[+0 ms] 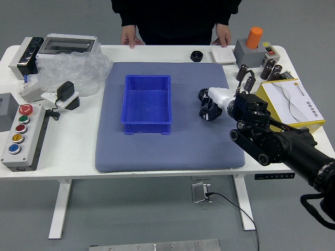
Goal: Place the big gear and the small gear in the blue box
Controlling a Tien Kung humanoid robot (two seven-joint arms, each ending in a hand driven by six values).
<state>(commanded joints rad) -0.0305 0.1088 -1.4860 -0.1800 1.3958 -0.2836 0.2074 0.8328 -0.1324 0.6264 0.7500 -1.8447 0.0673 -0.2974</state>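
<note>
Grey floor surrounds the white table, whose blue-grey mat carries the blue box. In the head view, the right hand reaches low over the mat beside the box; it is partly open, and any hold cannot be told. A person's hands are at the far edge.

Robotics lab: black robot arm reaching over the right edge of a white bench. Push-button box at its left edge, grey floor.
</note>
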